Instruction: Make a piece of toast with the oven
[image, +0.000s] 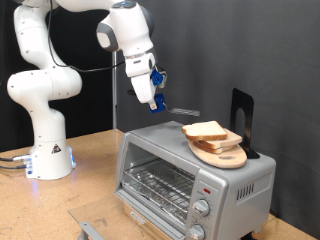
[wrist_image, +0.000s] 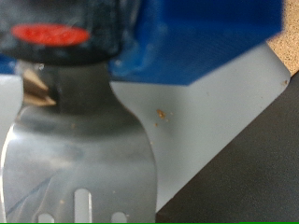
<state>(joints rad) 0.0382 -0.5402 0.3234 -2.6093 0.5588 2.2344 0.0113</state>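
Note:
The silver toaster oven (image: 190, 178) stands at the exterior view's lower right, its wire rack (image: 160, 182) showing through the front. Two slices of toast (image: 210, 131) lie stacked on a round wooden board (image: 225, 152) on top of the oven. My gripper (image: 157, 100) hangs above the oven's left top edge, left of the toast, and is shut on a metal spatula (image: 180, 109) that points towards the toast. In the wrist view the slotted spatula blade (wrist_image: 84, 159) fills the frame under a blue finger (wrist_image: 206, 37), above the oven's grey top (wrist_image: 224, 112).
A black stand (image: 242, 118) stands upright on the oven top behind the board. The oven's knobs (image: 203, 208) are at its front right. A grey flat part (image: 95, 226), possibly the lowered door, lies in front of the oven. The arm's white base (image: 50, 155) stands at left.

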